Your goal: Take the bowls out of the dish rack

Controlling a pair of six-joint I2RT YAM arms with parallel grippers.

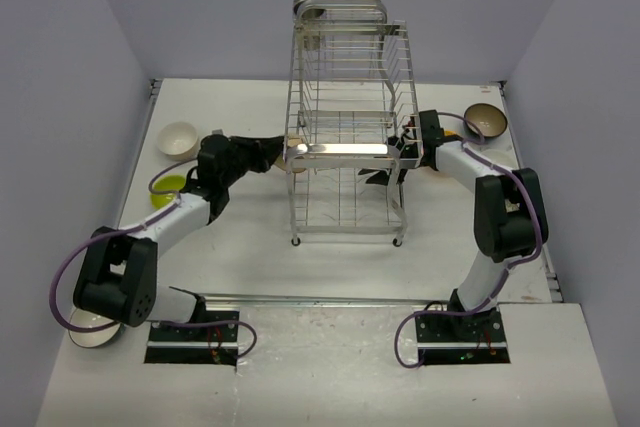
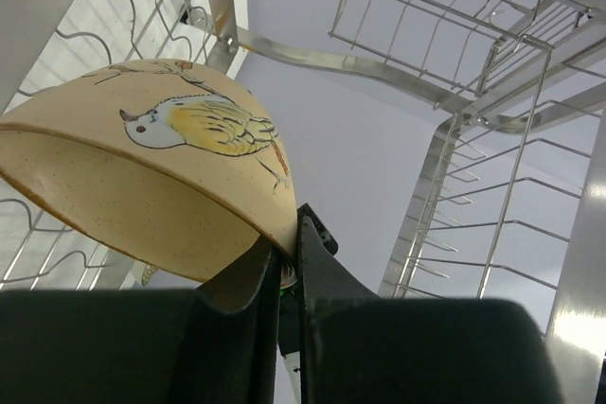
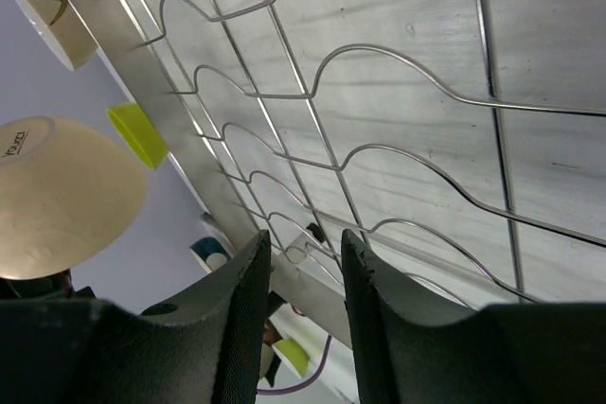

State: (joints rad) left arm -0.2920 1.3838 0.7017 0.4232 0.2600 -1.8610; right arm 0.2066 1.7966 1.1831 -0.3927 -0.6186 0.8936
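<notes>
The dish rack, tall chrome wire, stands mid-table. My left gripper reaches its left side and is shut on the rim of a cream bowl painted with a bird. The bowl hangs tilted, mouth down, beside the rack's wires, its rim pinched between the fingertips. My right gripper is at the rack's right side, low by the bottom tier. In the right wrist view it stands open over the wavy wire shelf with nothing between its fingers. The held cream bowl shows beyond the rack.
On the table lie a white bowl at back left, a green bowl by the left arm, a tan bowl at back right and a white bowl beside the left base. Grey walls close in three sides.
</notes>
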